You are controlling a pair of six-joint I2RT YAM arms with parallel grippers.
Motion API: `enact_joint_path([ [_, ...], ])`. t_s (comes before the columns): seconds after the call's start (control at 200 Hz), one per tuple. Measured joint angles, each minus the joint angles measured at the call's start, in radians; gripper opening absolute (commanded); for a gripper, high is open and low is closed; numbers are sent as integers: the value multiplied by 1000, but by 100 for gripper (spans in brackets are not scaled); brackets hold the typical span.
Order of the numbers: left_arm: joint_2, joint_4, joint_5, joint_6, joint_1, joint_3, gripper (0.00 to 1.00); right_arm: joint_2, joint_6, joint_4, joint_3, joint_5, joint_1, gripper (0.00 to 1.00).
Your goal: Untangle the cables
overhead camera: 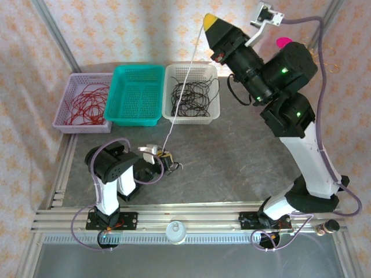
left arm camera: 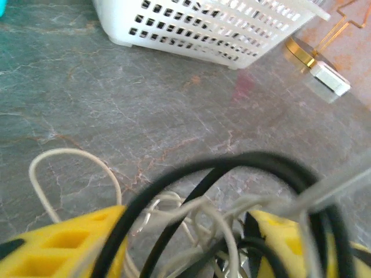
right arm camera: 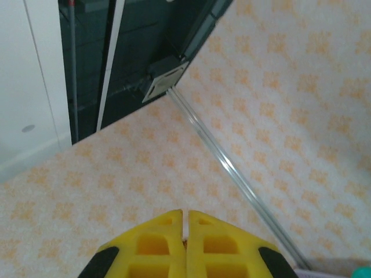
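Top view, hard to make out: the clump of cables [overhead camera: 170, 157] on the tabletop [overhead camera: 243, 168] is tiny and half covered by the left hand [overhead camera: 166, 161]; its strands cannot be counted here
Top view, white cable [overhead camera: 173, 123]: one thin cord, drawn straight from the clump up to the raised right hand [overhead camera: 210, 22]
Top view, baskets: three perforated plastic ones in a row at the far edge; lilac basket [overhead camera: 87, 77] with loose red cables [overhead camera: 84, 107], teal basket [overhead camera: 137, 92], white basket [overhead camera: 191, 117] with loose black cables [overhead camera: 194, 95]
Left wrist view, cut off: both yellow fingers [left arm camera: 58, 249] run off the lower edge; the cables are blurred from closeness
Left wrist view, left hand [left arm camera: 188, 219]: wide, jaws well apart, the clump [left arm camera: 191, 214] lying in the gap, black loops over white strands
Left wrist view, surface: grey veined tabletop [left arm camera: 116, 98]; one white loop [left arm camera: 75, 155] lies flat on it
Right wrist view, cut off: the fingers [right arm camera: 156, 237] leave by the bottom edge
Right wrist view, right hand [right arm camera: 185, 219]: two yellow, pocketed fingers pressed together, pinching a sliver of the white cable [right arm camera: 184, 230] in the seam
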Motion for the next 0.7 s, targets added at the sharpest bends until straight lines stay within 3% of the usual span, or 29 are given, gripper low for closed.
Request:
enact_joint_path([
  [0.265, -229, -153, 30, -15, -35, -30, 71, -16, -45, 18, -22, 35, -35, 0],
  [0.415, -471, -398, 45, 19, -81, 45, 76, -15, -47, 18, -81, 22, -43, 0],
  [0.551, -691, -602, 72, 70, -99, 119, 98, -7, -43, 9, -110, -23, -45, 0],
  [0.701, -842, -828, 115, 102, -104, 235, 99, -9, -29, 12, -190, -96, -45, 0],
])
